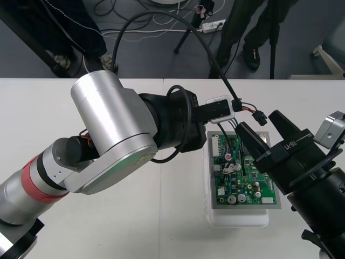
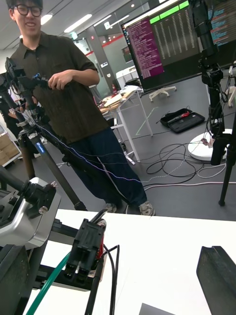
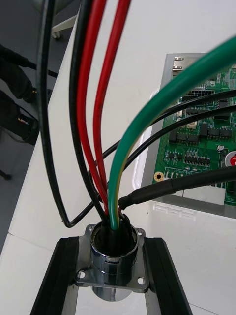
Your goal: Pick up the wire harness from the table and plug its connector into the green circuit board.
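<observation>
My left pincer (image 3: 112, 243) is clenched on the socket (image 3: 114, 261) of the wire harness (image 3: 98, 123) over the green board's (image 1: 242, 186) far-left corner, wires draping across it, my right pincer (image 1: 260, 127) spread open above its right edge

Your left pincer (image 3: 112, 266) hangs over a plain pale surface (image 1: 32, 108). Beyond the pincer, past the far edge, lies dark grey floor (image 1: 302, 32) with loose cables (image 1: 161, 19) and a white power strip (image 1: 212, 25).
</observation>
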